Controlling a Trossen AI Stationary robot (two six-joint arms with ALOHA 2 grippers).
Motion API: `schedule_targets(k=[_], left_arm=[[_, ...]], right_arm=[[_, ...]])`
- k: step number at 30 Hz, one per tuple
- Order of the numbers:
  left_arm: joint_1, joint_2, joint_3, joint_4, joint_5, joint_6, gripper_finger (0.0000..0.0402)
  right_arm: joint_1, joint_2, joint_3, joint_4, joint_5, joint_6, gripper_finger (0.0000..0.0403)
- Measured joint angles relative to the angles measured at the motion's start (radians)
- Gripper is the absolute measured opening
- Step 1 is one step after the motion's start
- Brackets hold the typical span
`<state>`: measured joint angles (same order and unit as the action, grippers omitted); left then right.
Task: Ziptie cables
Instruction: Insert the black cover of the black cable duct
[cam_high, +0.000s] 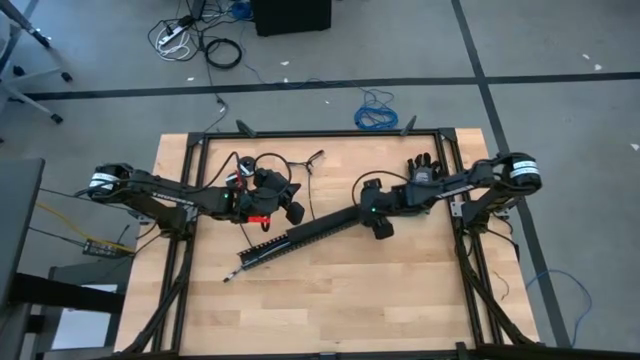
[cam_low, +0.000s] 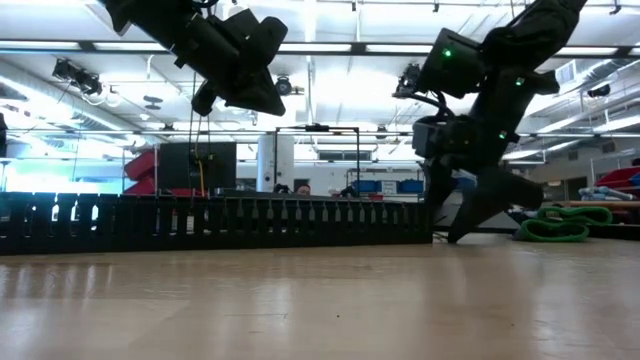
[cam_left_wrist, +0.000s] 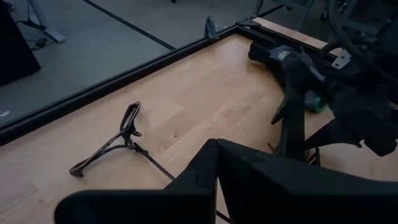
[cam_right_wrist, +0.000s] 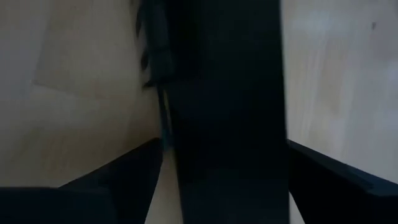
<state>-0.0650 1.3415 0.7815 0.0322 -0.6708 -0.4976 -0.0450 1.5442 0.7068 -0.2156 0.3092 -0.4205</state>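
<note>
High view: my right gripper (cam_high: 378, 220) is low on the wooden table (cam_high: 400, 300), right of centre, at the near end of a wide black perforated strip (cam_high: 300, 240) that runs slantwise from it toward the table's front left. Its wrist camera shows the strip passing between the two dark fingers, with a sliver of bare wood between the strip and one finger. So the jaws stand spread and straddle the strip rather than pinching it. From table height the fingers splay downward over the strip's end. My left gripper (cam_left_wrist: 216, 148) hangs above the table left of centre. Its fingers are pressed together, and I see nothing between them. Beyond it, near the table's back edge, a small bent tangle of thin black zipties (cam_left_wrist: 118, 142) lies on the wood, apart from both grippers. I can make out cables in the high view. A blue coiled cable (cam_high: 376, 112) lies on the floor behind the table.
</note>
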Motion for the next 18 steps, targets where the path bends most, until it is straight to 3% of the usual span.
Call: schedule_targets(k=[18], left_arm=[[0.000, 0.000, 0.000, -0.001, 0.000, 0.001, 0.0000]], right_arm=[[0.003, 0.000, 0.018, 0.010, 0.042, -0.007, 0.0219]])
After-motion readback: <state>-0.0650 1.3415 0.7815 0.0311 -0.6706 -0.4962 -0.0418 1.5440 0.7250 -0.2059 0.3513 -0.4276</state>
